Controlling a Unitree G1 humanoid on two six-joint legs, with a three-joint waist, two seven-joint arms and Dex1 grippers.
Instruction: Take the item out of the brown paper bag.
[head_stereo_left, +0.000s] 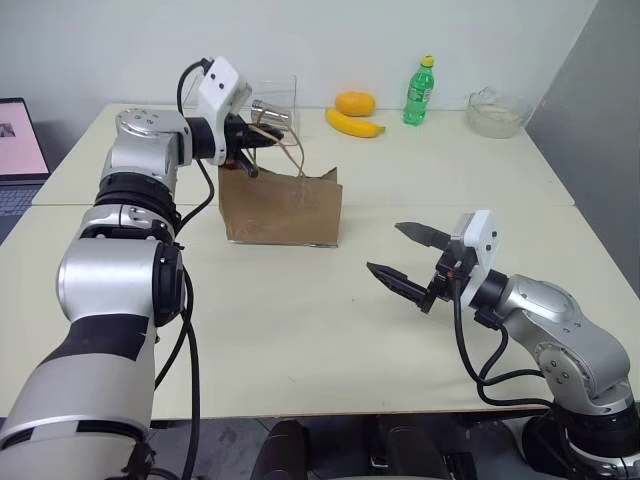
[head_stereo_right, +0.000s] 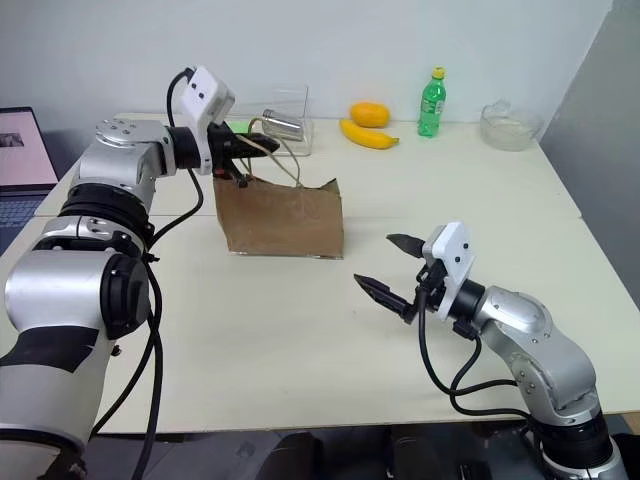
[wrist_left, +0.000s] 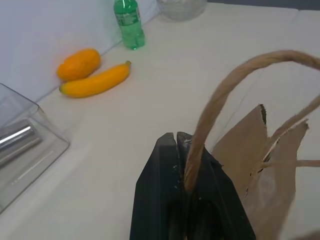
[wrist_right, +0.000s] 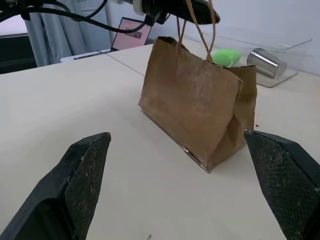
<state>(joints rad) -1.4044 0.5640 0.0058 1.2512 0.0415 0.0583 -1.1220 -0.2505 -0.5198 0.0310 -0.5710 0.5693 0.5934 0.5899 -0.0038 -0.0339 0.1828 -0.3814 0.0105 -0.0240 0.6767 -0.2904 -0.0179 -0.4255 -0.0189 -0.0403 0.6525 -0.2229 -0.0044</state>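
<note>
Left wrist cam shows the left claw (wrist_left: 176, 145) pinched tight on a handle (wrist_left: 215, 100) of the crumpled bag (head_stereo_left: 282, 207) standing upright mid-table (head_stereo_left: 300, 330), while head cams show the right claw (head_stereo_left: 410, 262) spread wide, well apart from it.

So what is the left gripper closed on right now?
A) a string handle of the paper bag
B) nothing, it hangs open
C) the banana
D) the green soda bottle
A: the left gripper is shut on a tan string handle above the brown paper bag.
</note>
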